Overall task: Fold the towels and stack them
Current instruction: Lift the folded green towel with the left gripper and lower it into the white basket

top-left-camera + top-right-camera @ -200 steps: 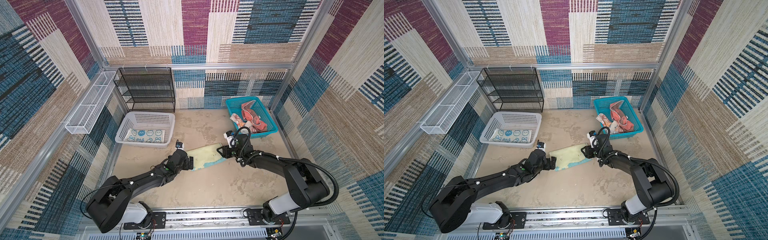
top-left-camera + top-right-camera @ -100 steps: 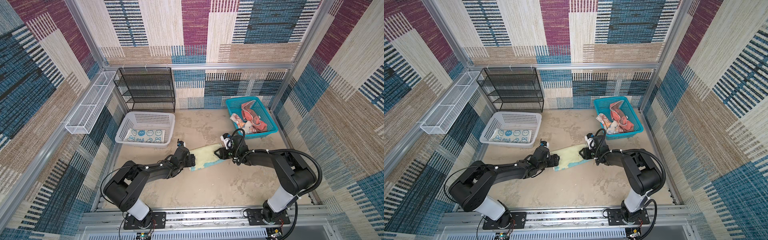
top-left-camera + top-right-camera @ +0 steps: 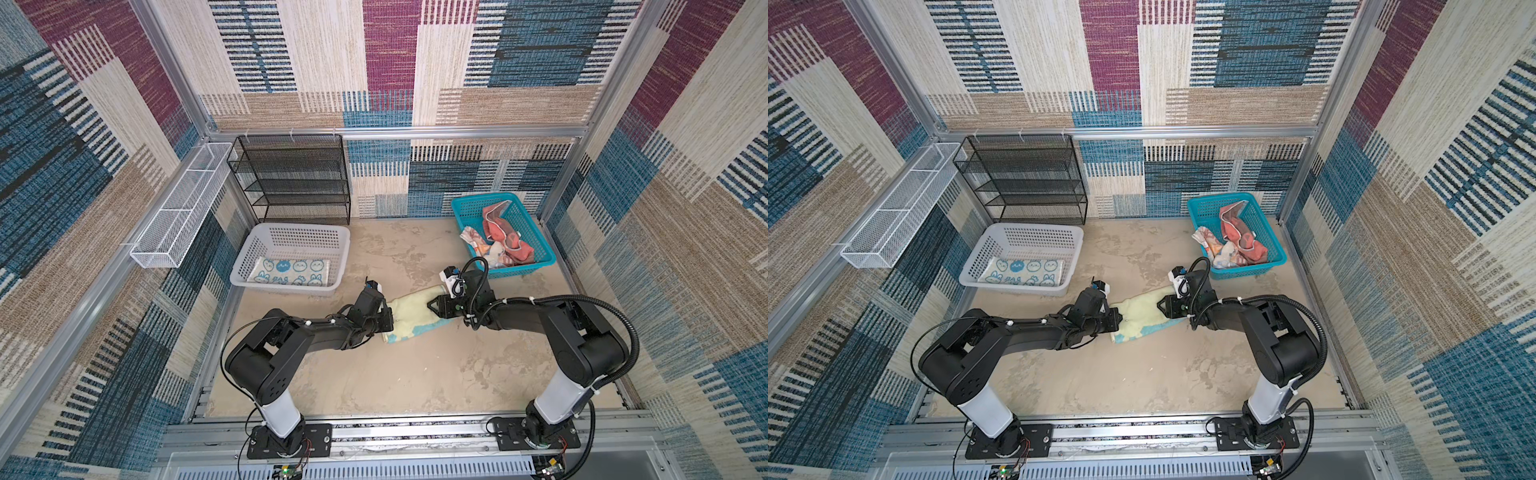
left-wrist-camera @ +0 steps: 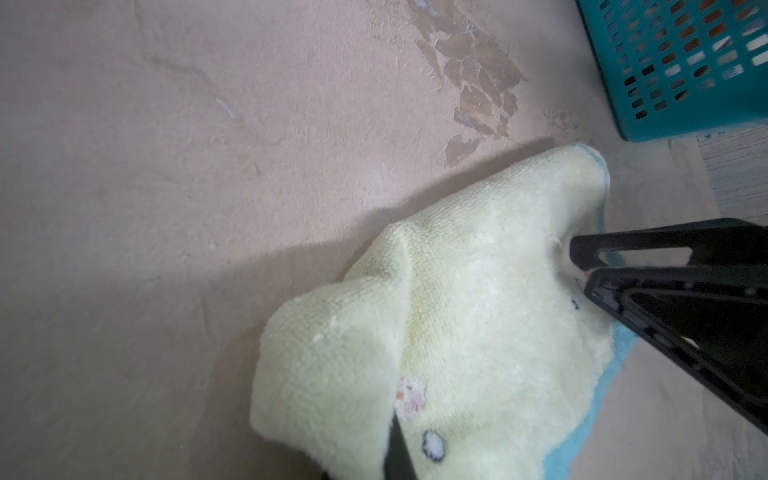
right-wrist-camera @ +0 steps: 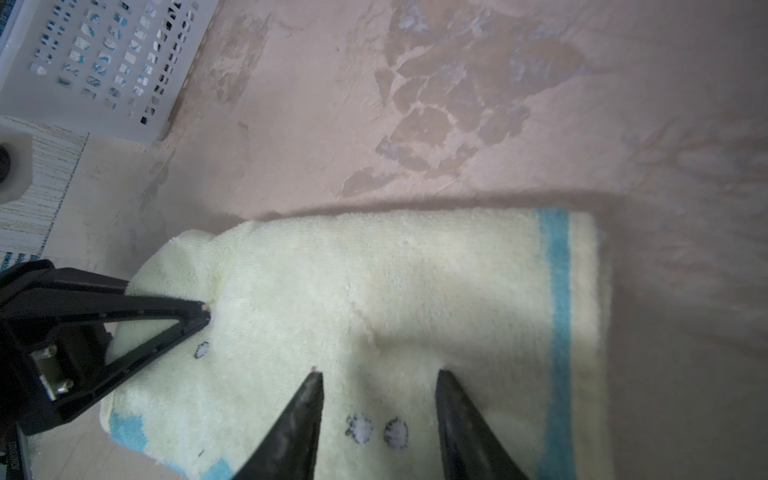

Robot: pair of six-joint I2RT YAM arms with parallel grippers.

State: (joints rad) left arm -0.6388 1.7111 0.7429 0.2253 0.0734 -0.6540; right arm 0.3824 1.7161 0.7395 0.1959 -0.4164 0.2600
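Note:
A pale yellow towel [image 3: 409, 316] [image 3: 1142, 313] with a teal edge lies folded mid-table between both grippers. My left gripper [image 3: 388, 320] [image 4: 397, 424] is shut on a pinched fold at the towel's left end, and cloth wraps its dark finger. The right wrist view shows those closed tips biting the towel [image 5: 395, 282]. My right gripper [image 3: 430, 305] [image 5: 378, 374] stands open with both tips resting on the towel's right part. A folded white towel with blue faces [image 3: 291, 272] lies in the white basket [image 3: 291, 227]. A coral-orange towel [image 3: 505, 237] and a white patterned one [image 3: 478, 245] lie crumpled in the teal basket [image 3: 544, 259].
A black wire rack [image 3: 291, 178] stands against the back wall behind the white basket. A white wire shelf [image 3: 183, 208] hangs on the left wall. Bare beige table surface [image 3: 374, 374] stretches in front of the towel.
My left gripper has gone from wide open to shut on the towel's left end. My right gripper has shifted slightly left over the towel and stays open.

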